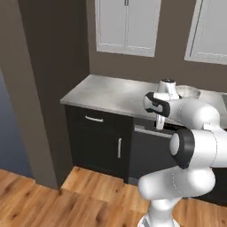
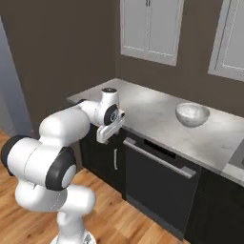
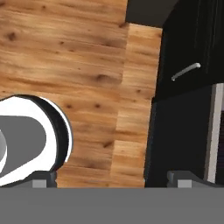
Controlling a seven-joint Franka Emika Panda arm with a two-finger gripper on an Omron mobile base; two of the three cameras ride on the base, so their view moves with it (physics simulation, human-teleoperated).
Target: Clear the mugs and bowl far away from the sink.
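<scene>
The white-grey marbled bowl (image 2: 192, 114) stands upright on the grey countertop (image 2: 143, 107), toward its right; it also peeks out behind my arm as the bowl (image 1: 189, 91). A dark corner of the sink (image 2: 238, 155) cuts in at the right edge. The mugs are out of view. My gripper (image 2: 103, 137) hangs off the folded arm in front of the counter's edge, left of the bowl and well apart from it, pointing down. In the hand view the gripper (image 3: 111, 179) is open, nothing between its fingertips (image 3: 43, 179), with wooden floor and black cabinet fronts below.
Black base cabinets (image 1: 95, 133) and a dishwasher front with a long bar handle (image 2: 159, 162) run under the counter. A dark wall column (image 1: 40, 88) stands at the left. White upper cabinets (image 1: 126, 24) hang above. Wood floor (image 1: 80, 195) spreads in front.
</scene>
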